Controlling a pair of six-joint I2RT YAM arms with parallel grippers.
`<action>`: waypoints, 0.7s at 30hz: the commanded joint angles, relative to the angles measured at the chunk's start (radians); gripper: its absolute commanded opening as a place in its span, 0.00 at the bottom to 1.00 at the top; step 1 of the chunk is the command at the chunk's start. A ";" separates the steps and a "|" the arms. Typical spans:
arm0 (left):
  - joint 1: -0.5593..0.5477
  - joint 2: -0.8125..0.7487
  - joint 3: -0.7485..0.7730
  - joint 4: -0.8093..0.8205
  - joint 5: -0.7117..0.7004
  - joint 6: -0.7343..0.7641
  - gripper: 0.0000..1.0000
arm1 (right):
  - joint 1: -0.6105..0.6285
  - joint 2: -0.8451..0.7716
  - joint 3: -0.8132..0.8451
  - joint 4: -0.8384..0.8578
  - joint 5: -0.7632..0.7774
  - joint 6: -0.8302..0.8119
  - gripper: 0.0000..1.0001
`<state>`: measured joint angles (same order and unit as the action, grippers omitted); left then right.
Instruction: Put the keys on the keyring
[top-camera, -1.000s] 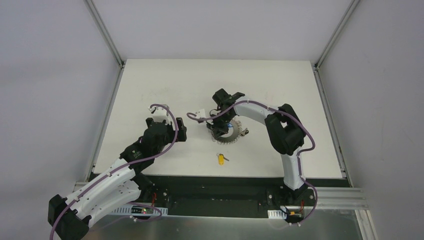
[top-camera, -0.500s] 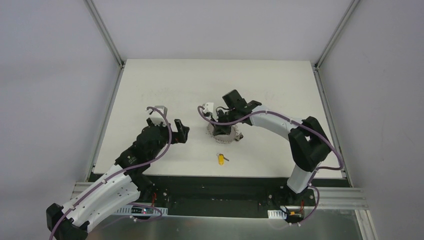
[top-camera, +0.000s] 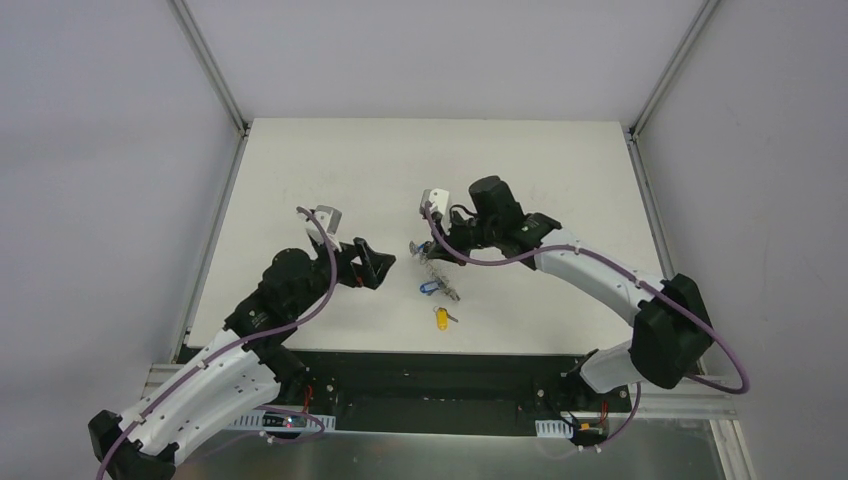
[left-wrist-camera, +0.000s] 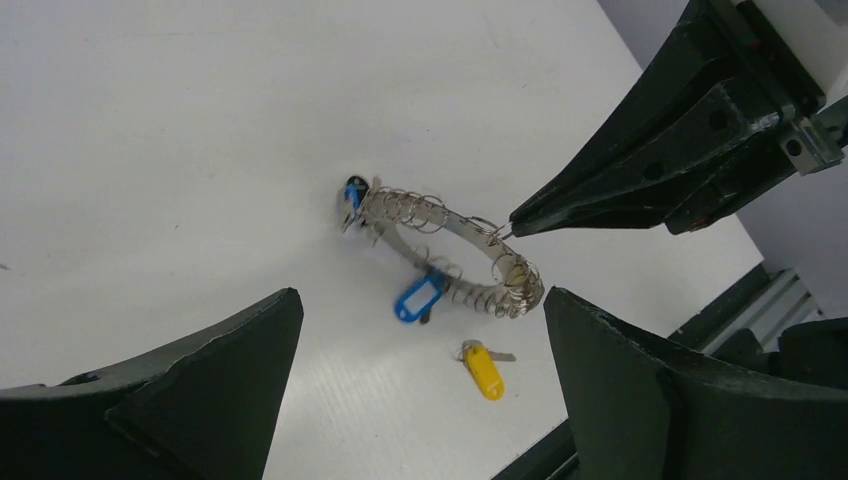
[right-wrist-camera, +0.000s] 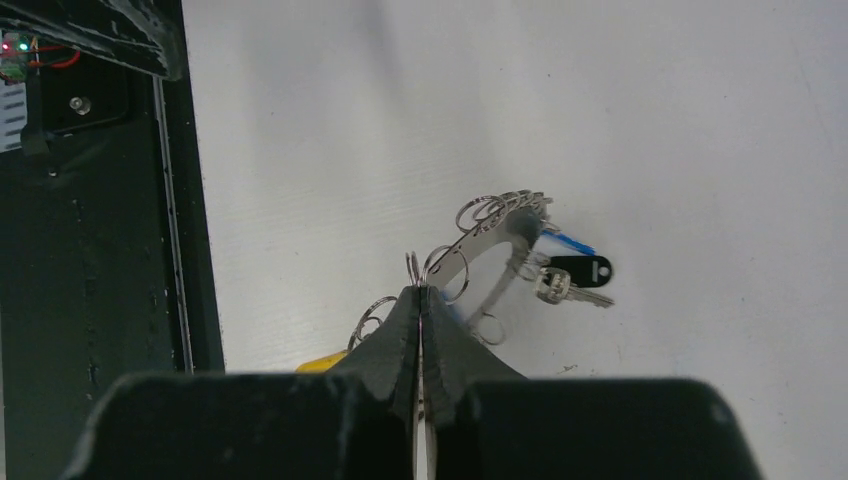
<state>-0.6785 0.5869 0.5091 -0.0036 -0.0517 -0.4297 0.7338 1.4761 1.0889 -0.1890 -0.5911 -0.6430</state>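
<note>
- R gripper (right-wrist-camera: 420, 300) — I see tips pinched together on a keyring (left-wrist-camera: 440, 225) loop, ring tilted.
- L gripper (left-wrist-camera: 420, 296) — fingers wide apart, holding nothing.
- On table (left-wrist-camera: 150, 120): yellow key (left-wrist-camera: 483, 368) near ring; blue key (left-wrist-camera: 417, 298) hangs on the ring.

The left gripper (top-camera: 382, 268), its fingers spread wide, faces the keyring (left-wrist-camera: 447, 224) across a bare strip of table (top-camera: 330, 170), so that side is open. The ring stands tilted. The right gripper (right-wrist-camera: 420, 292), pinched on its rim, closes off the ring's right side, and the right arm (top-camera: 600, 280) bars the table's near right quarter. 1 blue key (left-wrist-camera: 417, 298) hangs just under the ring's near edge. 1 yellow key (left-wrist-camera: 483, 369) lies apart near the front edge, with open room around it. The table's back half is passable.
</note>
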 joint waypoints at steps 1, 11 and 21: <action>0.010 -0.022 0.084 0.021 0.084 -0.043 0.92 | 0.024 -0.100 -0.013 0.057 0.017 0.075 0.00; 0.010 -0.011 0.181 0.007 0.242 -0.046 0.92 | 0.057 -0.207 0.066 -0.043 0.062 0.246 0.00; 0.010 0.046 0.241 0.030 0.425 -0.025 0.90 | 0.135 -0.294 0.143 -0.157 0.095 0.359 0.00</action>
<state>-0.6785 0.6094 0.7071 -0.0124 0.2600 -0.4637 0.8356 1.2625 1.1553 -0.3252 -0.5034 -0.3592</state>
